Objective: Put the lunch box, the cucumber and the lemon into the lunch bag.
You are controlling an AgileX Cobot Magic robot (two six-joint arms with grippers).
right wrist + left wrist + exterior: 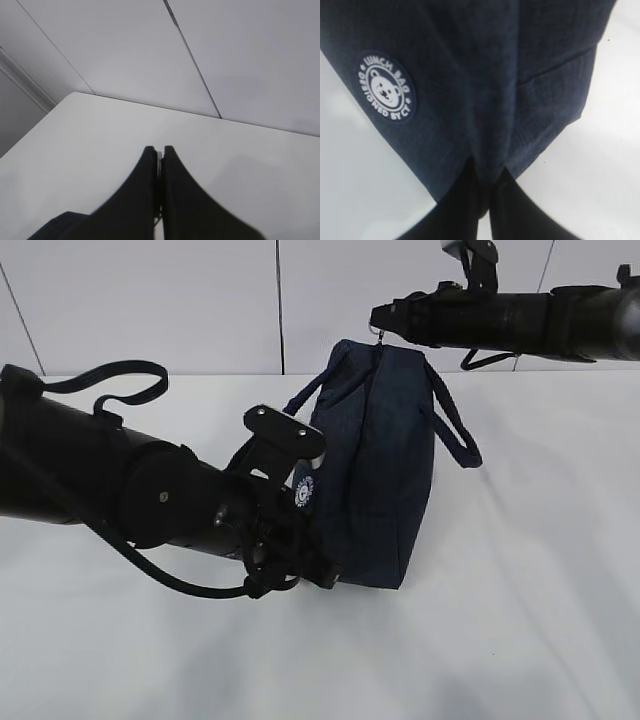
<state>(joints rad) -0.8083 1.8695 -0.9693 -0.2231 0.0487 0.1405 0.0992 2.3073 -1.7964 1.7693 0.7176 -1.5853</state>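
The dark navy lunch bag (375, 460) stands upright mid-table, its handles drooping to each side and its round white logo (304, 490) facing left. My left gripper (322, 570) is shut on a fold of fabric at the bag's lower left corner; in the left wrist view the bag (470, 75) fills the frame above the gripper (489, 172). My right gripper (378, 325) is shut on the silver zipper pull (379, 337) at the bag's top; in the right wrist view the gripper (158, 150) pinches a thin silver piece. Lunch box, cucumber and lemon are out of view.
The white table (520, 620) runs to a pale panelled wall (200, 300) behind. A loose black cable loop (130, 375) arcs above the left arm. The table's far edge shows in the right wrist view (150, 102).
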